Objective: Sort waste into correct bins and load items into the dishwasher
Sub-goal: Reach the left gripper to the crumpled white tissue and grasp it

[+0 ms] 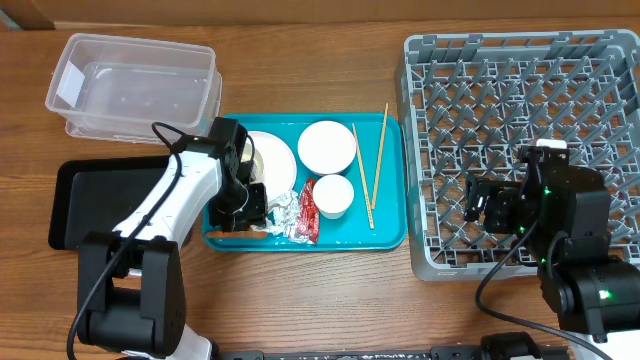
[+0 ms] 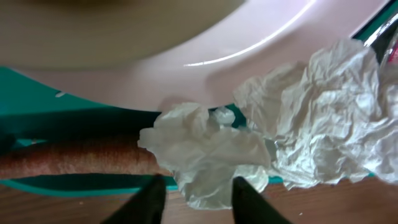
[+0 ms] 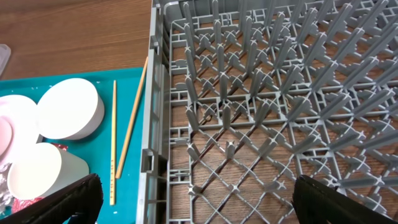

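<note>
My left gripper (image 1: 247,205) (image 2: 194,198) is open, low over the teal tray's (image 1: 390,232) front left. Its fingertips straddle the lower edge of the crumpled white tissue paper. The orange-brown carrot (image 1: 240,233) (image 2: 74,158) lies just left of the tissue paper. The white plate (image 1: 272,158) (image 2: 186,43) is behind them. The red-white wrapper (image 1: 307,210), a white bowl (image 1: 327,146) (image 3: 68,109), the small cup (image 1: 334,195) (image 3: 37,177) and the two chopsticks (image 1: 375,165) (image 3: 124,124) lie on the tray. My right gripper (image 1: 490,205) (image 3: 196,199) is open and empty above the grey dish rack's (image 1: 520,130) (image 3: 280,93) left part.
The clear tub (image 1: 135,85) stands at the back left. The flat black tray (image 1: 80,200) lies in front of it, partly under my left arm. The rack fills the right side of the table.
</note>
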`<state>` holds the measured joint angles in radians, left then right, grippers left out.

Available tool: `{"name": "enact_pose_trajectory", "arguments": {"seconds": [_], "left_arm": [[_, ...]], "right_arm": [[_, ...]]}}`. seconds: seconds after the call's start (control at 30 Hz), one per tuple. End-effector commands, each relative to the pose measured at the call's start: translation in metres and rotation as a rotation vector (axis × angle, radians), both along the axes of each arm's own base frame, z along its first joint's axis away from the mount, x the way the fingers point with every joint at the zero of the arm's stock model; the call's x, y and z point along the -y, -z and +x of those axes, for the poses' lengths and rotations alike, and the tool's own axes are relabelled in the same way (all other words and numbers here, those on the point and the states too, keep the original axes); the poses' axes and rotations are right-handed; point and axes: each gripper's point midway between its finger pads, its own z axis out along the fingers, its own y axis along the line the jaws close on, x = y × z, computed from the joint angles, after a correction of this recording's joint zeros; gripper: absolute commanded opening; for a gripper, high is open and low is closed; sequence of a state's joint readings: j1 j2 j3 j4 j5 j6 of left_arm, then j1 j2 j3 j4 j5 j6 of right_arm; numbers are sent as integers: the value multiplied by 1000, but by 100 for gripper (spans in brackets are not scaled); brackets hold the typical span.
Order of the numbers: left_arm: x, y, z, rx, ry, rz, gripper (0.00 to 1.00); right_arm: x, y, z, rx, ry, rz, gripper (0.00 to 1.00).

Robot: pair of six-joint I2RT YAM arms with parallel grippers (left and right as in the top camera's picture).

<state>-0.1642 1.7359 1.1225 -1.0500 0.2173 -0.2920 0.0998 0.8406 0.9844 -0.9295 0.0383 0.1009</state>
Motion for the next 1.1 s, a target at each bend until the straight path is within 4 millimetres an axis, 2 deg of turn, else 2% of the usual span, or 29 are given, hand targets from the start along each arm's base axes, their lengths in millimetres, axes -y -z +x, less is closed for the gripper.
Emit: {"name": "enact_pose_trajectory", "arguments": {"seconds": [0.0, 0.63, 0.73, 0.8, 0.83, 1.07], "left_arm": [[3, -3, 5, 10, -2, -10, 29], [7, 2, 2, 9, 15, -10, 28], [9, 2, 2, 11, 22, -10, 20], [9, 2, 2, 13, 22, -11, 6], [9, 2, 2, 12, 21, -11, 4], [9, -4, 2, 8, 23, -10, 4]], "right_arm": [[3, -14, 1, 36, 17, -2, 100], [3, -14, 1, 36, 17, -2, 100], [3, -14, 1, 36, 17, -2, 100], [3, -14, 1, 36, 17, -2, 100], [3, -14, 1, 36, 17, -2, 100], [4, -14, 1, 36, 20, -5, 100]]}}
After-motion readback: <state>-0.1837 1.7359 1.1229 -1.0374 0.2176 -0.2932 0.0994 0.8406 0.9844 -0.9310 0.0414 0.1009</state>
